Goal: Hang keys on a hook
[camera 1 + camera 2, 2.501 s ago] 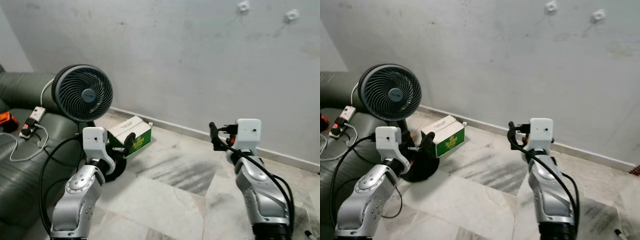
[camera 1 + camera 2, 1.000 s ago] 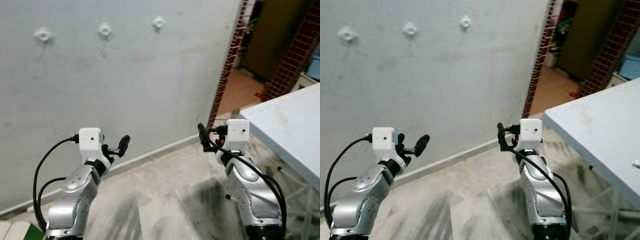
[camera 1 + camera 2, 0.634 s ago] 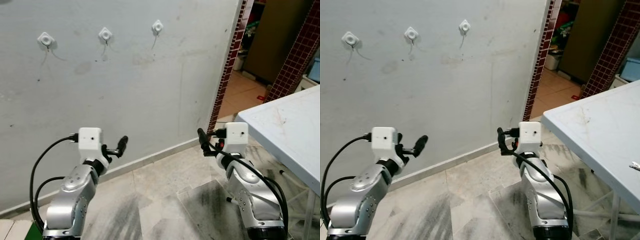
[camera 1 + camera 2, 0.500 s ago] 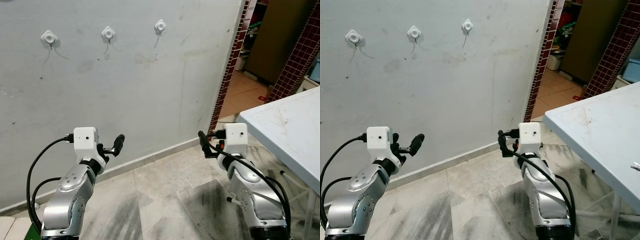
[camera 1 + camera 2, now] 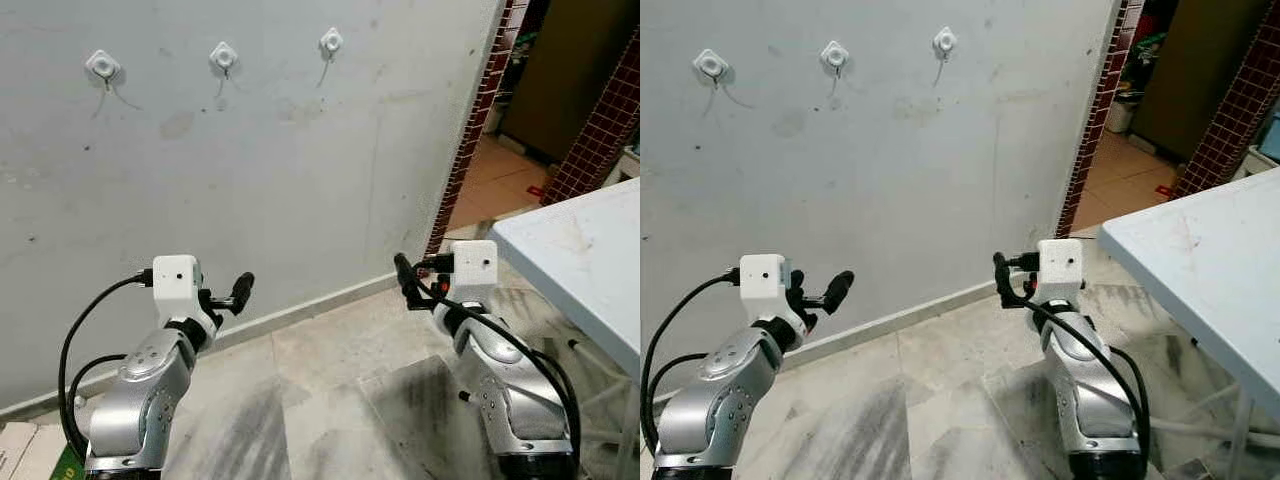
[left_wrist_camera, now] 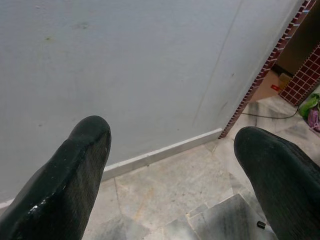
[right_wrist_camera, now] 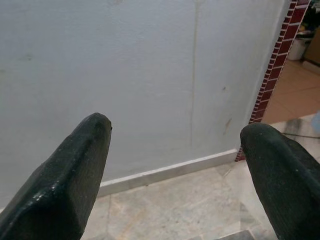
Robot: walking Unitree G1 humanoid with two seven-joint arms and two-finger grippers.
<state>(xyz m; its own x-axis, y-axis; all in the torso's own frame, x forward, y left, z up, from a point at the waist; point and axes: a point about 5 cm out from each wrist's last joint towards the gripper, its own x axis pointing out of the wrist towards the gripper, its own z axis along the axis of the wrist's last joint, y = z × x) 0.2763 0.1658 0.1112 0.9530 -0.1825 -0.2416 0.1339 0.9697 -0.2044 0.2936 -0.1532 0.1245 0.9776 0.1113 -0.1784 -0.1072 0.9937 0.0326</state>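
keys, likely light, stiff and jangly, best pinched by the ring, are nowhere visible; three hooks (image 5: 222, 55) sit upper left, left tool (image 6: 172, 165) and right tool (image 7: 175, 165) both spread apart, empty.

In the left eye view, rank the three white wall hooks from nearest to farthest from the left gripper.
1. Middle white wall hook, up the grey wall, almost straight above the left gripper.
2. Left white wall hook, away from the doorway side.
3. Right white wall hook, slightly farther; 2 and 3 are nearly too close to call.

Home hallway: wall hooks (image 5: 223, 55), marble floor (image 5: 330, 400), brick-tiled doorway (image 5: 470, 140).
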